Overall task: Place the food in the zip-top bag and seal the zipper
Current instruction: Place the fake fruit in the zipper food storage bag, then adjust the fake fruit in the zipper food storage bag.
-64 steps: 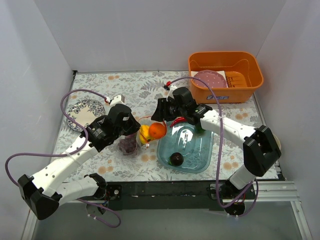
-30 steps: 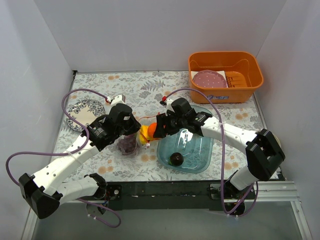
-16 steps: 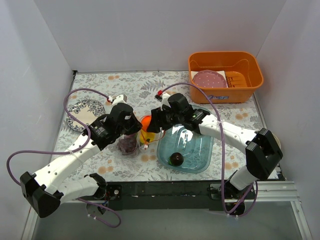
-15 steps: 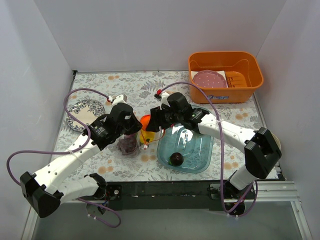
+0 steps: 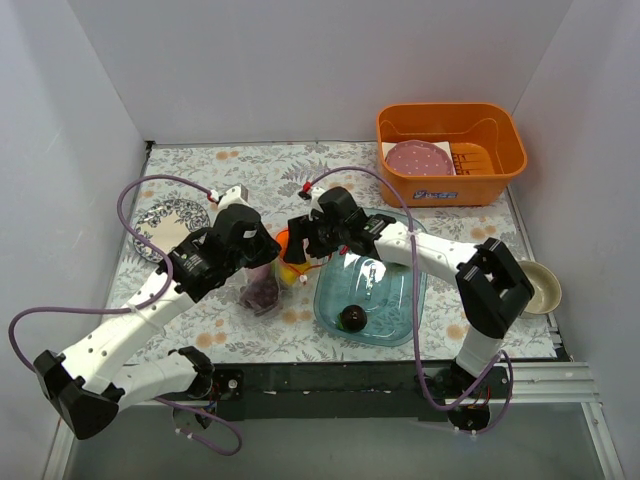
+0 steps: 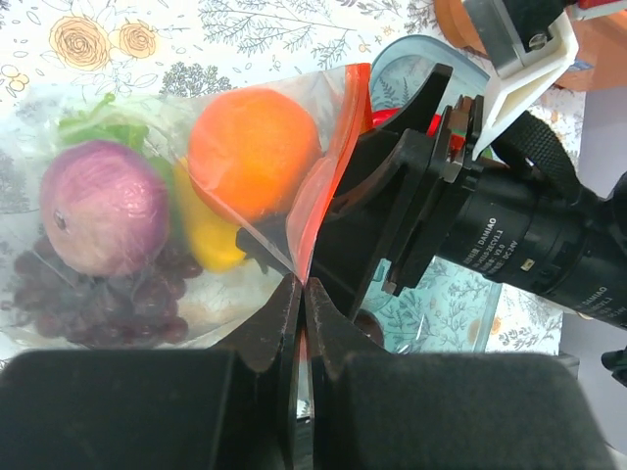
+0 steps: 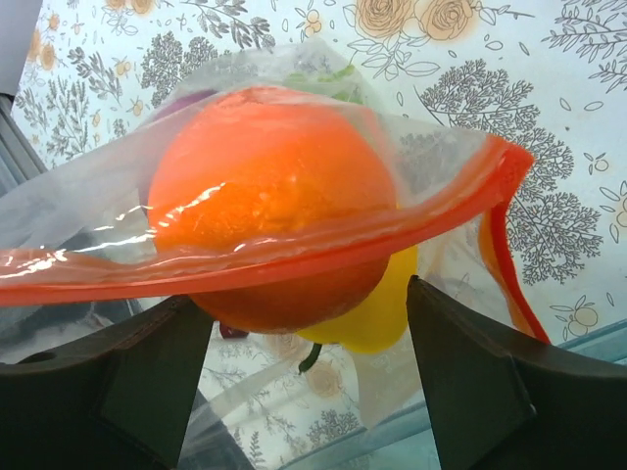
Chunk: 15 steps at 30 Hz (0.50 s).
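The clear zip-top bag (image 5: 262, 288) lies left of the tray. It holds a purple onion (image 6: 103, 206), a yellow pepper (image 6: 206, 235), dark grapes (image 6: 108, 305) and something green (image 6: 103, 125). The orange (image 6: 255, 147) sits in the bag's mouth, half behind the red-orange zipper (image 7: 245, 262). My left gripper (image 6: 302, 289) is shut on the zipper strip at the mouth's near corner. My right gripper (image 7: 309, 294) is open, with its fingers wide on either side of the orange (image 7: 269, 186) and not touching it. A dark plum (image 5: 352, 318) lies in the tray.
The clear blue tray (image 5: 395, 295) is under my right arm. An orange bin (image 5: 500, 165) with a pink dotted disc (image 5: 420, 157) stands at the back right. A patterned plate (image 5: 165, 222) lies at the left and a small bowl (image 5: 540, 288) at the right edge.
My right gripper moved the orange a little left at the bag's mouth and let it go. My left gripper kept its hold on the bag.
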### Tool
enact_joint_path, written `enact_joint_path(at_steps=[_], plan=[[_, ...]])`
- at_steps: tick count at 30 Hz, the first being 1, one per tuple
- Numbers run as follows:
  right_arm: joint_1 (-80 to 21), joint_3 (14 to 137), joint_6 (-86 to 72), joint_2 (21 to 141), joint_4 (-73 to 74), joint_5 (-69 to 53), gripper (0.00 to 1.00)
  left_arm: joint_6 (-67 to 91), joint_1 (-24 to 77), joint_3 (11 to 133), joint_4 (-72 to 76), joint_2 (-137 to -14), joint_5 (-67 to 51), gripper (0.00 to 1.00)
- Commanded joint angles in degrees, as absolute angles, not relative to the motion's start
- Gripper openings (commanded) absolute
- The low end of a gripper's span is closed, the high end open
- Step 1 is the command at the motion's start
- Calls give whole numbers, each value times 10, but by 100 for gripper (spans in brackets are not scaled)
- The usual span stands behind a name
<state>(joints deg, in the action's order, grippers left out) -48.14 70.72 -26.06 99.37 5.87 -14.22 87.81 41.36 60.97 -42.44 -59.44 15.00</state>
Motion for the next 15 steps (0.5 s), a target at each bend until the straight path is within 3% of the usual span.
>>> enact_joint_path(at_steps=[1,5,7,11,14,15], plan=[[-483,706,-260,960,33,-111,88,875,412,635,-419,-570,165,0],[-483,666,-264,901,8,-81,90,879,412,628,-423,-570,171,0],[-483,637,-265,865,-21,-65,84,879,412,628,-424,-571,176,0],[-483,614,-265,837,-40,-55,42,877,412,630,-420,-573,177,0],[-483,627,-265,855,-33,-81,24,877,412,632,-417,-577,173,0],[-483,630,-265,870,-32,-94,24,877,412,632,-417,-577,172,0]])
